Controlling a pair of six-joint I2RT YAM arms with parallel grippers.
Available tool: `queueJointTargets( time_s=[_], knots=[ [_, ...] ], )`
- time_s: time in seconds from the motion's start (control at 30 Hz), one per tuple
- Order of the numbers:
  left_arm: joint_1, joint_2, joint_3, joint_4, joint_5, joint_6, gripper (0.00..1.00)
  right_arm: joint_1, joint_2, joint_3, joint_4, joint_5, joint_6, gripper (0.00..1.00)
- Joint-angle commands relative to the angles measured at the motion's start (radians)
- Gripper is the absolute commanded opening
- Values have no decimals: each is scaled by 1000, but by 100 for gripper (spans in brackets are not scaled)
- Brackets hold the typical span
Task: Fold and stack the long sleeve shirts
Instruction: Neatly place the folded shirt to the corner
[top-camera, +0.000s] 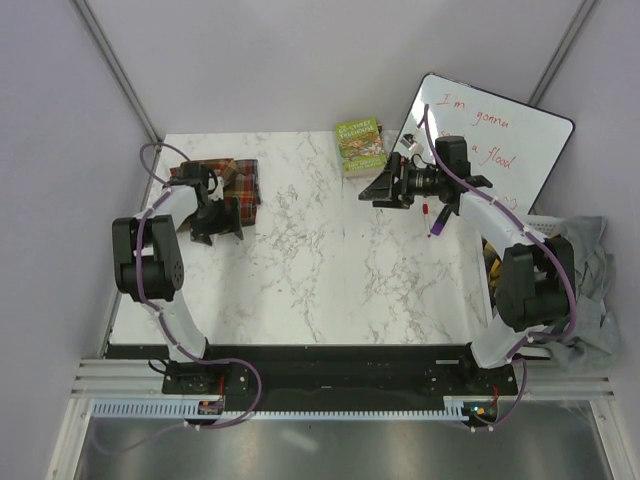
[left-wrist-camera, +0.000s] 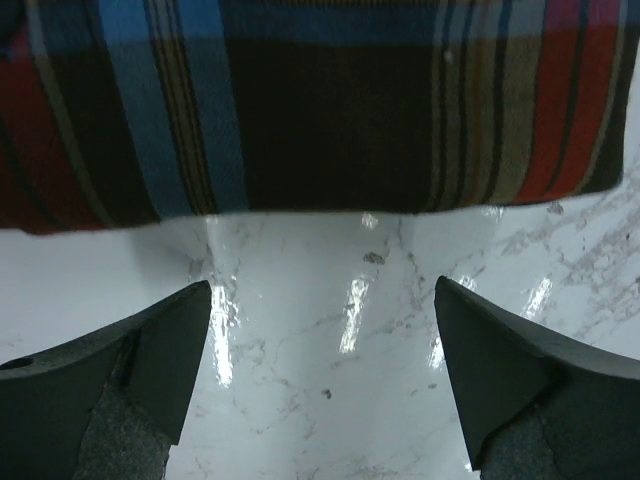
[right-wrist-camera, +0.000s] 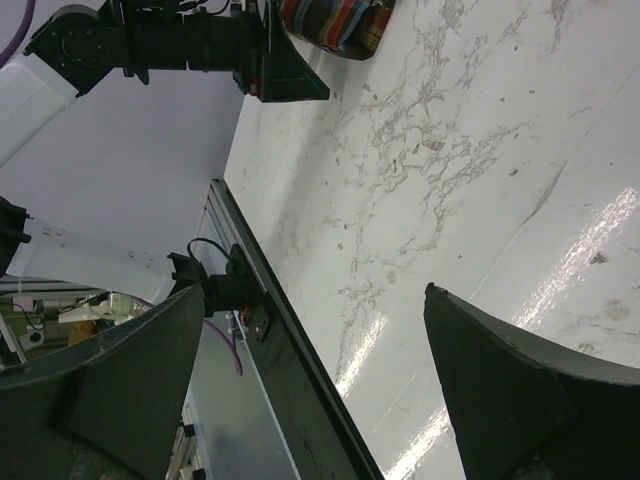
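Observation:
A folded plaid long sleeve shirt (top-camera: 232, 182) in red, brown and blue checks lies at the table's back left. In the left wrist view its near folded edge (left-wrist-camera: 320, 110) fills the top, flat on the marble. My left gripper (top-camera: 217, 237) hovers just in front of that edge, open, with only bare table between its fingers (left-wrist-camera: 150, 350). My right gripper (top-camera: 377, 190) hangs open and empty over the back middle of the table, turned sideways toward the left. Its wrist view shows the plaid shirt (right-wrist-camera: 335, 22) far off, beside the left arm (right-wrist-camera: 180, 45).
A green book (top-camera: 359, 146) lies at the back centre. A whiteboard (top-camera: 500, 135) with red writing leans at the back right, with a marker (top-camera: 431, 222) below it. Crumpled grey cloth (top-camera: 592, 275) sits by a white basket (top-camera: 540, 222) off the right edge.

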Motion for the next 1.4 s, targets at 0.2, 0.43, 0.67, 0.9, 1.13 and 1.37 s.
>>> queueJointTargets(
  time_s=[0.2,0.43,0.67,0.9,1.13,1.37],
  knots=[
    [24,224,284,85,-109,4,99,-33,4,13,-5,-36,-20,98],
    [60,326,432,84,-60,50,99,-48,32,12,-6,-39,-35,98],
    [66,413,574,82,-20,33,99,-48,53,20,-8,-36,-45,98],
    [73,380,631,66,-5,124,99,-49,36,46,-22,-25,-55,98],
    [8,14,544,-54,162,170,99,-50,-54,220,-320,223,-402,98],
    [-201,-292,425,-142,187,194,99,-68,-233,132,-385,485,-540,98]
  ],
)
